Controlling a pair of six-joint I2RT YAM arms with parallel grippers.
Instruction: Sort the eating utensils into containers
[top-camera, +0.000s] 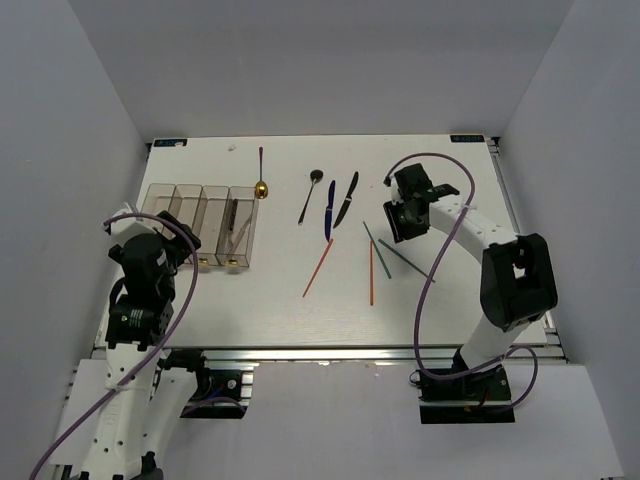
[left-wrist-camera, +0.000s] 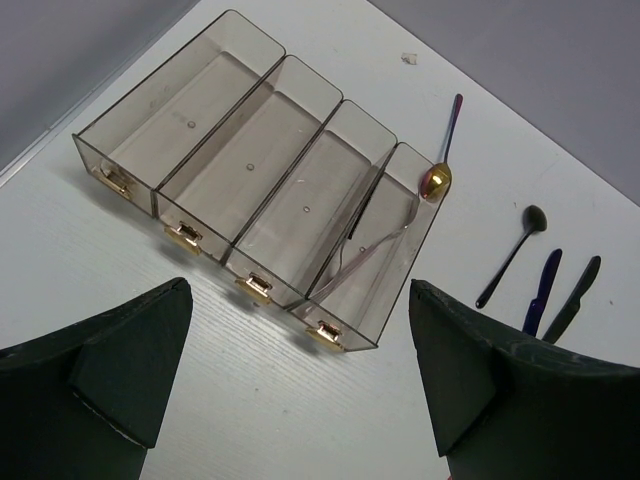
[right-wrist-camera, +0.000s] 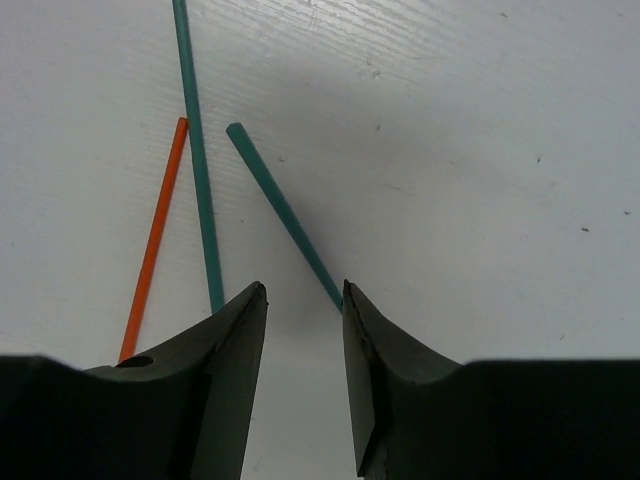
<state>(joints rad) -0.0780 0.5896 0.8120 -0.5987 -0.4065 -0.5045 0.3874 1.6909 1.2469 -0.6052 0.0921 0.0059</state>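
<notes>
Four joined smoky-brown containers stand at the left. The rightmost one holds forks. To its right lie a gold-bowled spoon, a black spoon, a blue knife and a black knife. Orange chopsticks and teal chopsticks lie mid-table. My right gripper hangs low over the teal pair, jaws partly open with nothing between them; one teal stick passes under its right fingertip. My left gripper is wide open just before the containers.
A small white scrap lies behind the containers. The table's far edge meets the grey back wall, and grey walls close in both sides. A purple cable loops beside the right arm.
</notes>
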